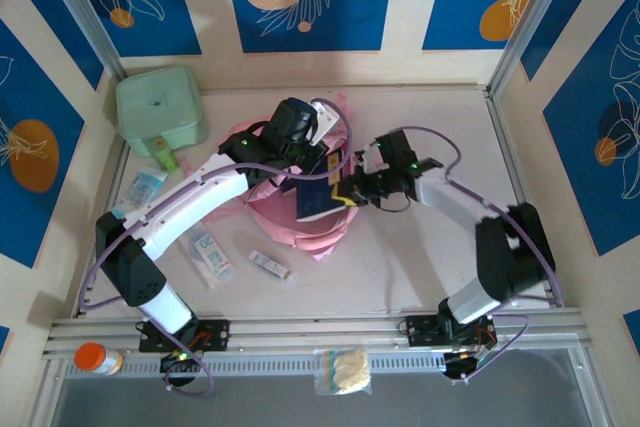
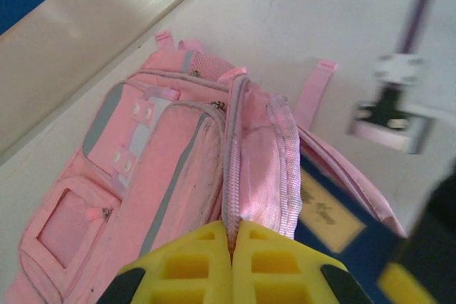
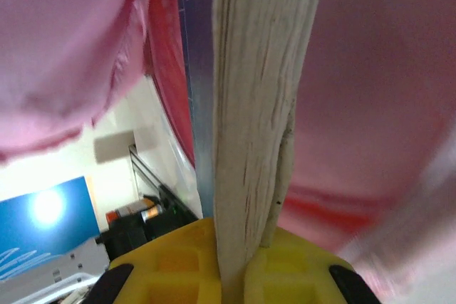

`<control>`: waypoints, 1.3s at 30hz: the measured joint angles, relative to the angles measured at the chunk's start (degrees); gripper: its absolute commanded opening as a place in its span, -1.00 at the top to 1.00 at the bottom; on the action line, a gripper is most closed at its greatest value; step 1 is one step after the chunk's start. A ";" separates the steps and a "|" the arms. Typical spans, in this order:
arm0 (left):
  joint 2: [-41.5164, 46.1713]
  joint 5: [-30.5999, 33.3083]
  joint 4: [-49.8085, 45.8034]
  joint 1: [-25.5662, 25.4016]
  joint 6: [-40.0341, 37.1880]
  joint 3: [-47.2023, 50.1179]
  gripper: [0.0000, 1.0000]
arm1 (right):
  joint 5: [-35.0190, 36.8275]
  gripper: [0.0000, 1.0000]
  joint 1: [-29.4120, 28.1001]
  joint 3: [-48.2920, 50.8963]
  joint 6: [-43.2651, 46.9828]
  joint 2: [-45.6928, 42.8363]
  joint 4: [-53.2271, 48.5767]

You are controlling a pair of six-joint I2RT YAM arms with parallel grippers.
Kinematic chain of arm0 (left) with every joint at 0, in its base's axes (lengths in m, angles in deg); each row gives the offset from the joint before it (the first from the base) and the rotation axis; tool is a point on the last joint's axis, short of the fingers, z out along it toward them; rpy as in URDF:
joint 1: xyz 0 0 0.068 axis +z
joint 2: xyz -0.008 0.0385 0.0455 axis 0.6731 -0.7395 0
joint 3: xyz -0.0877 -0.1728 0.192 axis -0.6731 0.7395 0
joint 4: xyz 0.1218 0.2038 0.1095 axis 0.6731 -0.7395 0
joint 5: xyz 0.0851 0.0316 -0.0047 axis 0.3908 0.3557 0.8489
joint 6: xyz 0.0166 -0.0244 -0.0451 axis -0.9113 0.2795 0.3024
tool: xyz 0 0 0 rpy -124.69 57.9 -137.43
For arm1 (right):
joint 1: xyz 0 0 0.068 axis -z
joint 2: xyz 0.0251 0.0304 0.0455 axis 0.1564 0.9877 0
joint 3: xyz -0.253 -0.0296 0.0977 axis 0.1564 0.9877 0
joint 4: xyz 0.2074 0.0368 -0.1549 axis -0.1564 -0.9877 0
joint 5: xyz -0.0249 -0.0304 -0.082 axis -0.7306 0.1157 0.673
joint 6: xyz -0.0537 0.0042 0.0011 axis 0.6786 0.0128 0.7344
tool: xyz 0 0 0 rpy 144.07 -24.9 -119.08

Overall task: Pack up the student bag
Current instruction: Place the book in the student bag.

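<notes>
The pink student bag [image 1: 285,217] lies in the middle of the table with its main opening held apart. My left gripper [image 1: 305,159] is shut on the bag's zipper edge [image 2: 229,197], lifting it, and the yellow fingers [image 2: 192,268] meet around the zipper tape. My right gripper [image 1: 347,193] is shut on a dark blue book [image 1: 315,202], which sits partly inside the opening. In the right wrist view the book's white page edges [image 3: 256,105] run up from the gripper [image 3: 246,265] between pink fabric walls [image 3: 377,69]. The book's blue cover [image 2: 342,236] shows beside the zipper.
A mint-green square soft case [image 1: 160,107] stands at the back left. Several small packets [image 1: 210,252] lie on the table left of the bag. An orange-capped bottle [image 1: 97,358] and a snack pouch [image 1: 343,370] rest on the front rail.
</notes>
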 measured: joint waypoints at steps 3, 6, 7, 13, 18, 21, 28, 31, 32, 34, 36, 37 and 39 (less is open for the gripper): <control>0.11 0.76 -0.17 0.00 0.13 0.00 1.00 | 0.46 1.00 -1.14 -5.03 -0.70 7.17 4.68; 0.76 1.79 -0.35 0.04 0.20 0.00 1.00 | 1.22 0.85 -1.29 -8.68 -0.76 13.22 6.43; 0.98 2.16 -0.35 0.04 0.20 0.00 1.00 | 1.73 0.76 -1.25 -9.77 -0.61 15.23 6.82; 1.25 2.75 -0.50 0.04 0.59 0.00 1.00 | 6.12 0.36 -0.81 -11.69 1.75 18.78 5.31; 1.27 2.73 -0.72 0.04 0.61 0.00 1.00 | 12.92 0.25 -0.83 -7.52 2.75 11.04 1.25; 1.27 2.54 -0.76 0.04 0.61 0.00 1.00 | 17.16 0.31 -1.88 -4.81 2.64 5.44 -1.60; 1.27 2.49 -0.81 0.04 0.63 0.00 1.00 | 20.68 0.83 -9.60 0.48 -0.70 3.10 -0.33; 1.27 2.10 -0.83 0.04 0.66 0.00 1.00 | 22.43 0.92 -10.67 0.07 -1.40 6.29 1.90; 1.27 2.01 -0.85 0.04 0.66 0.00 1.00 | 23.65 0.94 -10.58 0.07 -1.40 7.02 3.39; 1.29 1.84 -1.14 0.04 0.68 0.00 1.00 | 26.77 1.00 -10.25 0.11 -1.25 7.74 6.86; 1.38 1.64 -1.62 0.04 0.94 0.00 1.00 | 29.42 1.00 -9.77 -0.48 -1.03 8.22 9.60; 1.46 1.57 -1.84 0.04 1.14 0.00 1.00 | 30.38 1.00 -9.46 -1.40 -1.05 9.01 10.60; 1.55 1.42 -1.92 0.04 1.57 0.00 1.00 | 31.34 1.00 -8.44 -3.52 -1.03 11.41 13.64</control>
